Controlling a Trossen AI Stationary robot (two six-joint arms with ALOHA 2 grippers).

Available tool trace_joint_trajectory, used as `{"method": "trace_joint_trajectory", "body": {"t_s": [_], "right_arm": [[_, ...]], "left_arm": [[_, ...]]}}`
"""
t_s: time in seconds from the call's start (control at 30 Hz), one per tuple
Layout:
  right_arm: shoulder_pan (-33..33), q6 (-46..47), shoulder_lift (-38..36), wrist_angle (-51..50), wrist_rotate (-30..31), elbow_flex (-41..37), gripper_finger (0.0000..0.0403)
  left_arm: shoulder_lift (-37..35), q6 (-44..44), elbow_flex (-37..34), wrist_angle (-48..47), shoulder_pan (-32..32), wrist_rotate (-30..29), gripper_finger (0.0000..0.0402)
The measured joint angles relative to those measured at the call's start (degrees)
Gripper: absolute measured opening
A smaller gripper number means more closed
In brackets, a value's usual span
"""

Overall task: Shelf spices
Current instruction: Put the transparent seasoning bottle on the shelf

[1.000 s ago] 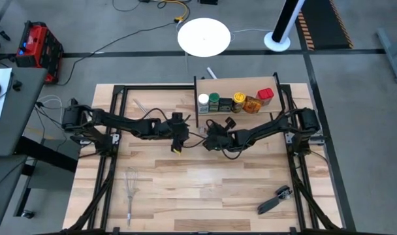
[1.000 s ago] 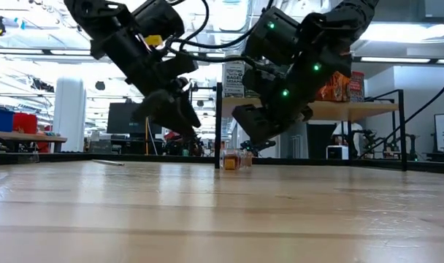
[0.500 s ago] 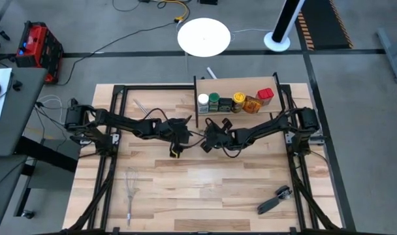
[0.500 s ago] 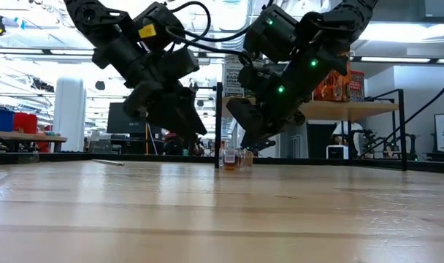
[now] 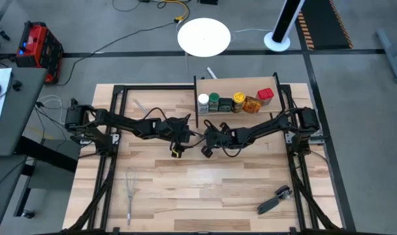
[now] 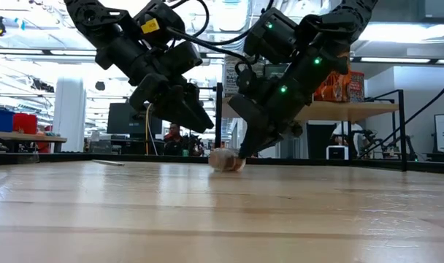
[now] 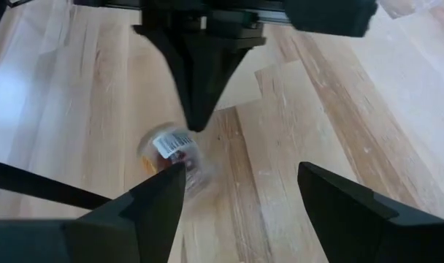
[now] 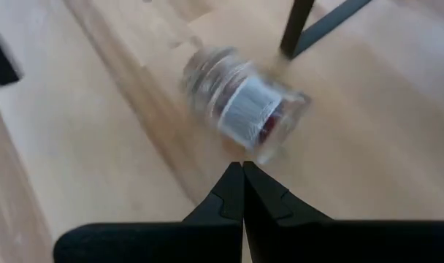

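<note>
A small clear jar with a white label (image 8: 244,109) lies on its side on the table top, blurred, between my two grippers; it also shows as the jar (image 6: 226,161) and the jar (image 7: 171,150). My right gripper (image 8: 242,172) is shut, and its tips point down at the jar's side. My left gripper (image 7: 240,186) is open and hovers just to the jar's left, touching nothing. The shelf (image 5: 238,88) stands at the far edge. It carries a white-capped jar (image 5: 203,101), a green-capped one (image 5: 214,100), a dark square one (image 5: 225,104), a yellow-capped one (image 5: 238,99), an orange one (image 5: 252,104) and a red one (image 5: 266,96). My right gripper's shut fingertips (image 6: 242,152) slant down from the table's right, right beside the fallen jar's side (image 8: 269,150). The jar lies on the table. I cannot tell whether the tips touch it at this moment.
A wire whisk (image 5: 130,189) lies near the table's left near corner, and a black-handled tool (image 5: 275,199) near its right near corner. The shelf's black post (image 6: 218,120) stands just behind the jar. Bare planks stretch across the table's near half.
My right gripper has come down and toward the table's near-left, at the jar. The jar already lay on its side before; it has shifted and turned and still lies on its side, still moving. My left gripper has edged toward the jar.
</note>
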Motion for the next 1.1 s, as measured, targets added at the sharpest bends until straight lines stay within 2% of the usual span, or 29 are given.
{"method": "trace_joint_trajectory", "body": {"t_s": [0.1,0.57,0.77,1.1], "right_arm": [[0.8,0.4,0.0,-1.2,0.5,0.0,0.0003],[-0.2,-0.8,-0.7,-2.2,12.8,0.0,0.0003],[-2.4,-2.4,-0.1,2.3,7.7,0.0,0.0003],[-0.5,-2.5,-0.2,4.0,-0.5,0.0,0.0003]], "left_arm": [[0.0,0.0,0.0,-0.1,0.0,0.0,0.0256],[0.0,0.0,0.0,-3.3,1.3,-1.8,0.0256],[0.0,-0.4,0.0,-3.4,1.7,-1.3,0.0256],[0.0,-0.6,0.0,-5.2,1.7,-1.2,0.0256]]}}
